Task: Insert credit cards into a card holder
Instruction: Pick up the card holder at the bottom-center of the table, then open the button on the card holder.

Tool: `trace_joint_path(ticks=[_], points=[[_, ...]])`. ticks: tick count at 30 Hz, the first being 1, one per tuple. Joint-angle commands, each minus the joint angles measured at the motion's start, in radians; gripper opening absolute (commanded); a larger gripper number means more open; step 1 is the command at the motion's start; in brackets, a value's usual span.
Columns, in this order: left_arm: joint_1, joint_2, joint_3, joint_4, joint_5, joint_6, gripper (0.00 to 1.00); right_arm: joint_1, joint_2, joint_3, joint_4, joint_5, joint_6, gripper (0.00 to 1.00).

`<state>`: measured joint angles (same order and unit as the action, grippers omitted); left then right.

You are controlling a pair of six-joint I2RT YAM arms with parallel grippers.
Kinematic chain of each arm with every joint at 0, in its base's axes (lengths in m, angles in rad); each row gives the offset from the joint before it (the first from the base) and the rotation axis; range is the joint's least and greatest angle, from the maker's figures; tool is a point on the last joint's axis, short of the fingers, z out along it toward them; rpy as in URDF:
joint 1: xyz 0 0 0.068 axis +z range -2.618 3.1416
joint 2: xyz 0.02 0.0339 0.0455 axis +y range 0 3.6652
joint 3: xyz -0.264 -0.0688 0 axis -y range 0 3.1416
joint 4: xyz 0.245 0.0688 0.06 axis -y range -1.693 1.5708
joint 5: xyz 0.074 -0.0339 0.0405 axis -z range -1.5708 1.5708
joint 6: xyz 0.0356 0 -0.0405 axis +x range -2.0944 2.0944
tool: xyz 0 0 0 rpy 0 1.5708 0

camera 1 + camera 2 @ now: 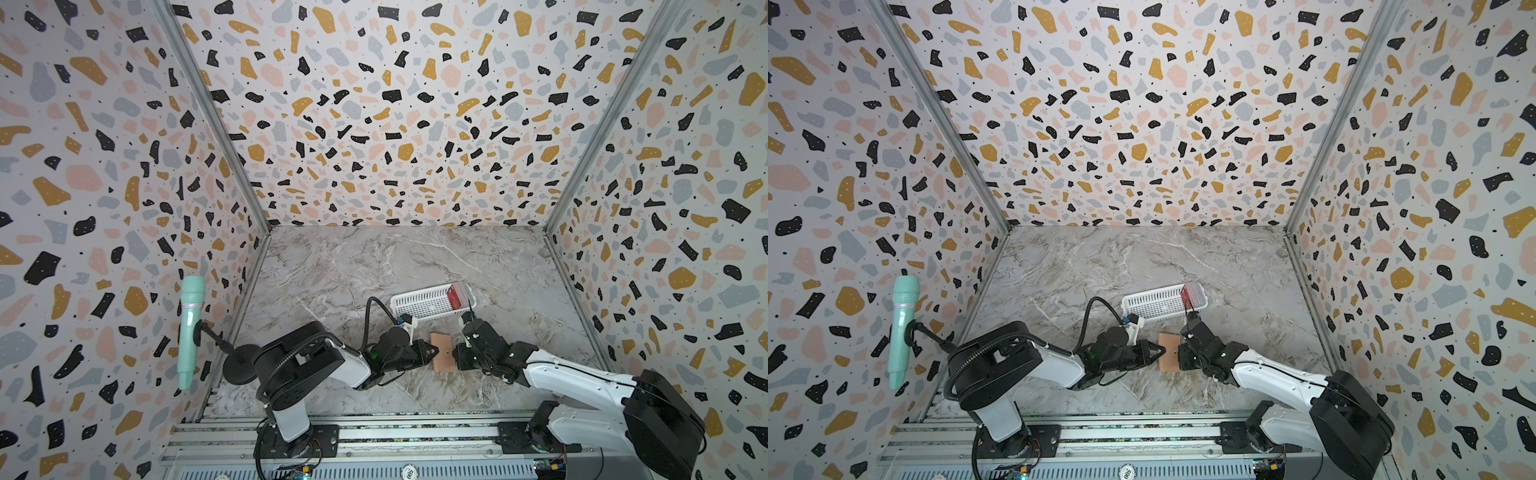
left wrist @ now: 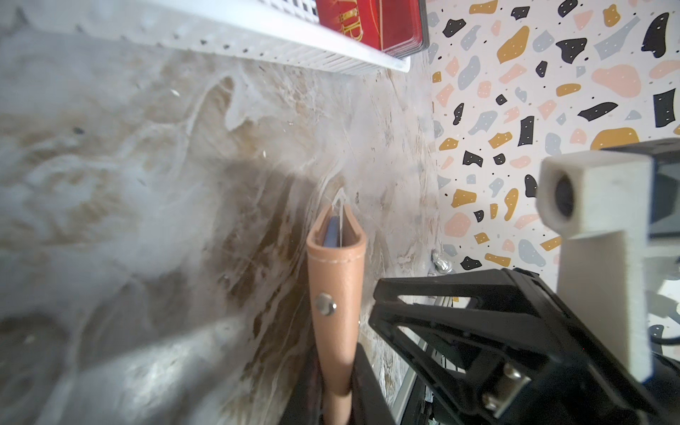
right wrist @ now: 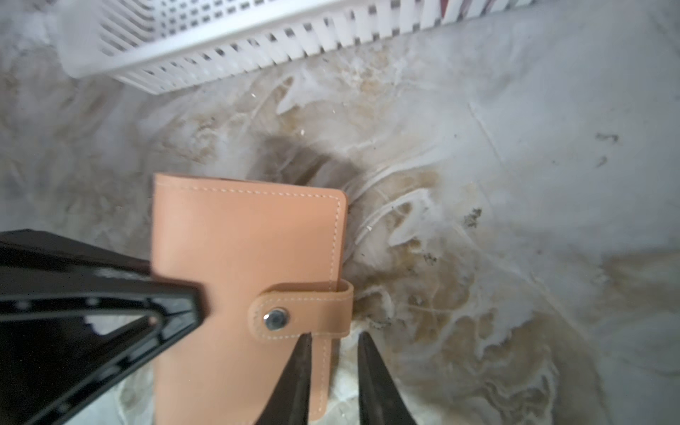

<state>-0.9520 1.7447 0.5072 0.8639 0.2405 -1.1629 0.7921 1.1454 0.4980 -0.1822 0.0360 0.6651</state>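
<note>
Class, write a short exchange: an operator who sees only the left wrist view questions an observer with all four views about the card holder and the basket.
Operator: Is the card holder fastened?
Observer: Yes. The right wrist view shows its strap snapped across the front cover.
Operator: And what stands beside it?
Observer: The right gripper, open. One tip is at the strap just under the snap, the other is past the holder's edge, over the table.
Operator: What is in the basket?
Observer: In both top views, only the credit cards, at one end.

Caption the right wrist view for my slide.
Left gripper holds the snapped-shut card holder while the open right gripper straddles its strap.
</note>
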Motion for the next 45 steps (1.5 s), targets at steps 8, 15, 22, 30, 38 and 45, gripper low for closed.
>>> trace_joint_path(ticks=[8, 15, 22, 30, 38, 45], points=[[-0.008, -0.031, 0.012, 0.014, -0.016, 0.030, 0.13, 0.039, 0.023, 0.070, 0.017, -0.065, 0.017, 0.28], [-0.017, -0.038, 0.013, 0.011, -0.020, 0.035, 0.13, 0.052, 0.081, 0.074, 0.053, -0.060, 0.022, 0.31], [-0.025, -0.033, 0.017, 0.016, -0.015, 0.039, 0.12, 0.052, 0.124, 0.088, 0.031, -0.006, 0.030, 0.32], [-0.026, -0.056, 0.012, -0.016, -0.033, 0.056, 0.11, 0.051, 0.168, 0.110, -0.046, 0.042, 0.034, 0.29], [-0.027, -0.066, 0.017, -0.063, -0.057, 0.078, 0.10, 0.052, 0.148, 0.129, -0.123, 0.094, 0.025, 0.22], [-0.029, -0.068, 0.018, -0.066, -0.057, 0.082, 0.10, 0.054, 0.158, 0.125, -0.123, 0.097, 0.022, 0.16]])
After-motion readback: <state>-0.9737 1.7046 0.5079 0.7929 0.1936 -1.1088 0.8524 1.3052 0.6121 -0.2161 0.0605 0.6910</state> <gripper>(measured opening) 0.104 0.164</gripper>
